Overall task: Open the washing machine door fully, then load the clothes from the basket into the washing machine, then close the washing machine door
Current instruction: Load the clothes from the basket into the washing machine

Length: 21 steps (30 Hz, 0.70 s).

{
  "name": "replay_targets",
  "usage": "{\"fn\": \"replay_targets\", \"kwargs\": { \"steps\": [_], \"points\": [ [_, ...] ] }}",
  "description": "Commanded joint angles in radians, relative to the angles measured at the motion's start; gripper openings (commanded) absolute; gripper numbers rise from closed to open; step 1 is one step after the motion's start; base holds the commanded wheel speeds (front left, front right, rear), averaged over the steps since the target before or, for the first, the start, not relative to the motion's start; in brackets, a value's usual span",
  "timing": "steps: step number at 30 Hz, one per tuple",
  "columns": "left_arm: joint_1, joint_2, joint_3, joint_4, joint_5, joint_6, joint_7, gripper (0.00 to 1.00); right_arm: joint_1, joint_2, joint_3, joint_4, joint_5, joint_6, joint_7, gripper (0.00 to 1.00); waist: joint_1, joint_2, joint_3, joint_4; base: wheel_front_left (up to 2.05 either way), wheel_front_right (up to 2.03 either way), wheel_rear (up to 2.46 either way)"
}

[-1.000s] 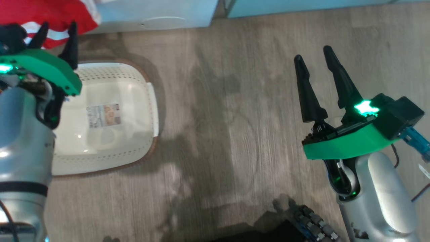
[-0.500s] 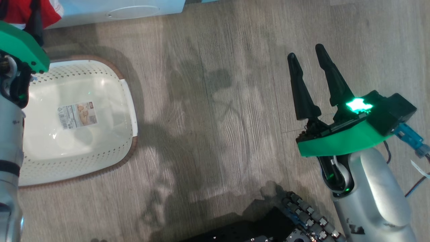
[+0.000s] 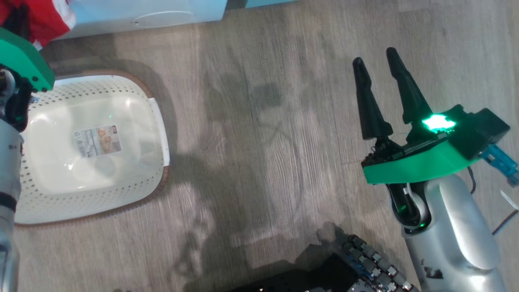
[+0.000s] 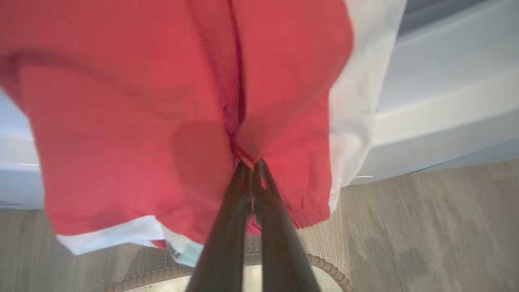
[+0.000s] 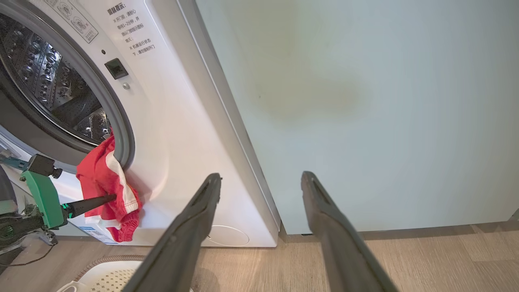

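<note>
Gripping clothes (image 4: 162,101) over wood-grain floor (image 3: 259,121), left pincer (image 4: 252,164); right pincer (image 3: 375,56) wide, facing cabinet (image 5: 365,101).

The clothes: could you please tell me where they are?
Right wrist view, left side: the clothes hang at the opening of the washing machine, pinched by the left gripper, above the basket.

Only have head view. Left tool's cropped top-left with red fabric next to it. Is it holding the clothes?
Observer: Yes. Left wrist view shows the left tool shut on the clothes, red fabric pinched at the tips.
Operator: In the drum yet?
Observer: Mostly not. Right wrist view has them at the washing machine opening's lower edge, hanging down its white front.
Operator: Right tool aimed where?
Observer: At the pale cabinet beside the washer, open, holding nothing.
</note>
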Motion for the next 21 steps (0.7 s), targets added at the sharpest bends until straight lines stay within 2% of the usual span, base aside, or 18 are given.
{"fn": "replay_targets", "kwargs": {
  "steps": [1,5,12,15,21],
  "points": [
    [-0.013,0.041,0.012,-0.014,0.001,0.011,0.01,0.0,0.031,-0.001,0.009,-0.03,0.009,0.0,-0.009,1.0,0.0,0.0,-0.01,0.014,0.0,0.0,0.0],
    [-0.013,0.052,-0.002,-0.04,0.006,0.019,0.059,0.0,0.039,-0.001,0.0,-0.035,0.008,0.0,-0.009,1.0,0.0,0.0,-0.024,0.041,0.0,0.0,0.0],
    [-0.056,0.123,-0.011,-0.179,0.012,0.022,0.172,0.0,0.032,-0.001,0.009,-0.043,0.017,0.0,-0.009,1.0,0.0,0.0,-0.024,0.056,0.0,0.0,0.0],
    [-0.083,0.175,-0.008,-0.28,0.018,0.035,0.239,0.0,0.025,-0.001,0.019,-0.048,0.029,0.0,-0.009,1.0,0.0,0.0,-0.015,0.045,0.0,0.0,0.0],
    [-0.143,0.264,0.026,-0.435,0.012,0.09,0.376,0.0,0.01,-0.001,0.04,-0.059,0.066,0.0,-0.009,1.0,0.0,0.0,0.023,-0.014,0.0,0.0,0.0]
  ]
}}
